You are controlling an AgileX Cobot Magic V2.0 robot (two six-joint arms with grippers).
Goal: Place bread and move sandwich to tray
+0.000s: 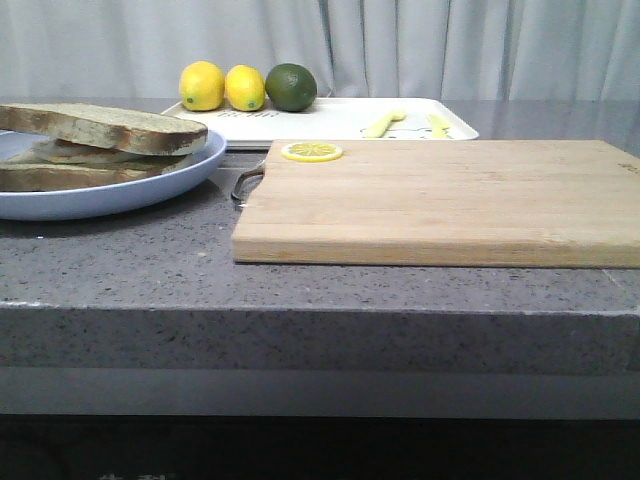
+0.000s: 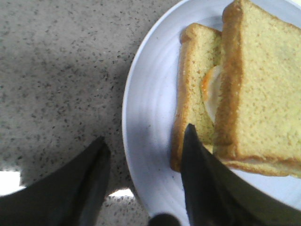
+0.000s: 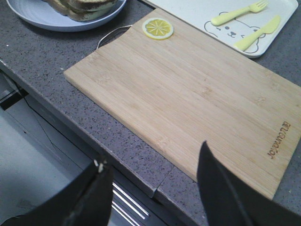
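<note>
The bread (image 2: 268,89) lies on top of the slice with the fried egg (image 2: 211,92), shifted to one side, so the sandwich (image 1: 100,145) sits stacked on the pale blue plate (image 1: 150,185) at the left. My left gripper (image 2: 145,134) is open and straddles the plate's rim (image 2: 150,122): one finger is over the counter, the other over the plate beside the lower slice. The white tray (image 1: 340,118) lies at the back. My right gripper (image 3: 153,153) is open and empty over the counter's front edge. Neither gripper shows in the front view.
A wooden cutting board (image 1: 440,200) with a lemon slice (image 1: 311,151) lies between the plate and the right side. Two lemons (image 1: 202,85) and a lime (image 1: 291,87) stand at the tray's back left. A yellow fork (image 3: 240,12) and knife (image 3: 258,32) lie on the tray.
</note>
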